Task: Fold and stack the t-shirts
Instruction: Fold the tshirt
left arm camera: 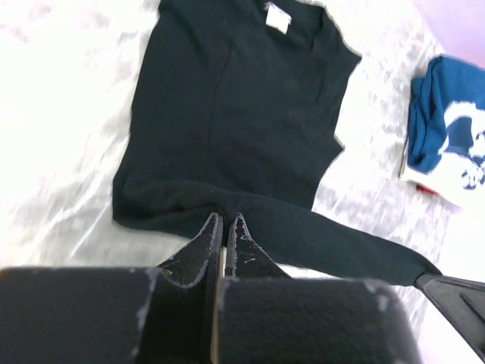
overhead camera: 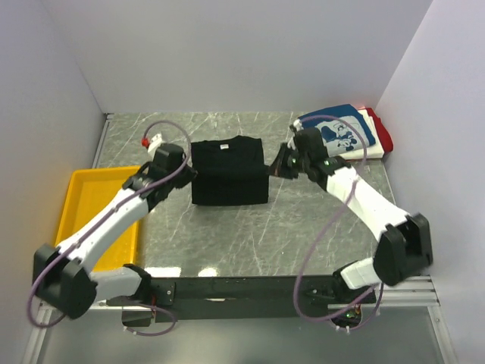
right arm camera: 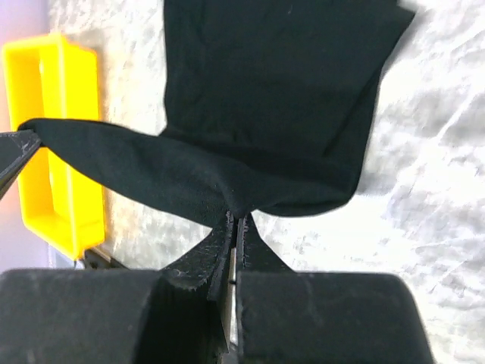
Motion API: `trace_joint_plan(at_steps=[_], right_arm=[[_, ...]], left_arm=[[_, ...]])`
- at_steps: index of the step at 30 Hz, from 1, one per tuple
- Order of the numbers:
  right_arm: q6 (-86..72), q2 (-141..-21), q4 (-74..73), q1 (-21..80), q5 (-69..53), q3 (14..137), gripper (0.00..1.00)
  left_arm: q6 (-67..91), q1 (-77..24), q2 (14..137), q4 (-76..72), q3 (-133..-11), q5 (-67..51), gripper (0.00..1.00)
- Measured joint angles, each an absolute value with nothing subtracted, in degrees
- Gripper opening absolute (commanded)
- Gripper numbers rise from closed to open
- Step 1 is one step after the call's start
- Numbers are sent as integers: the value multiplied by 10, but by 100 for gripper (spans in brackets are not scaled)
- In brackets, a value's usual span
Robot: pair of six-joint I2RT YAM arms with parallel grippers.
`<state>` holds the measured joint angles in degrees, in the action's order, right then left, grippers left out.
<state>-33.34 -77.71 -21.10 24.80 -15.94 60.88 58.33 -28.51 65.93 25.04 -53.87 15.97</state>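
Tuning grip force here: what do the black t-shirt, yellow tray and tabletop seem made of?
The black t-shirt looks like soft matte knit cloth: it drapes and creases where pinched. The yellow tray seems rigid plastic, smooth, with moulded walls. The tabletop looks like grey veined stone or a laminate imitating it, slightly glossy; I cannot tell which.
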Motion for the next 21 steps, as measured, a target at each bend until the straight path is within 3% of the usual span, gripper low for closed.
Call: trace_joint_plan(at_steps=[9,16,17,18,19,20,21], right_arm=[[-309,-1030,-255,195,-209,871,0],[-304,-1241,-276,157,-258,1080,0],[-304,-1266,-282,153,-263,1106,4],[-306,-1296,-283,148,-268,1134,9],[-307,-1325,-287,144,-274,1166,14],[-309,-1355,-290,140,-279,1197,24],[-307,-1376,-292,136,-281,1220,29]], left_arm=[[532,-174,861,199,-671,72,0],[499,-113,1068,167,-841,1,0],[495,-107,1097,165,-866,-9,3],[491,-102,1127,161,-891,-18,10],[487,-97,1156,152,-914,-28,36],[479,-91,1190,144,-939,-44,51],[474,-87,1212,140,-955,-53,75]])
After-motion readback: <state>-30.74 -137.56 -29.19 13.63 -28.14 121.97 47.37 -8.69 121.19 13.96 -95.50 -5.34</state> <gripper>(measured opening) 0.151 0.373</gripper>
